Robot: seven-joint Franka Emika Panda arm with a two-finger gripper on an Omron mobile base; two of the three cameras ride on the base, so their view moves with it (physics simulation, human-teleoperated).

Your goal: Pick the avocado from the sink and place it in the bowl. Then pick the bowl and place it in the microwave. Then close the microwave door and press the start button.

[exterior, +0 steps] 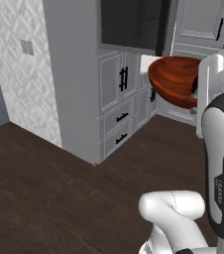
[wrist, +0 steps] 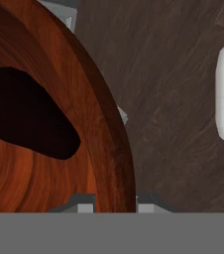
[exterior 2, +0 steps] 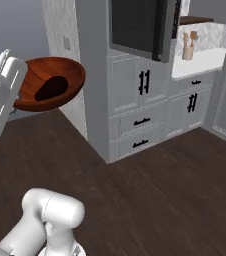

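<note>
Glossy wood bowl [exterior 2: 47, 90] was seen held up in the air by its rim, jaws clenched on the edge, avocado [exterior 2: 51, 88] sitting inside. Stiff but slick, probably; a rim grip lets it tip, so it'd best be kept level toward the microwave [exterior 2: 140, 27].
</note>
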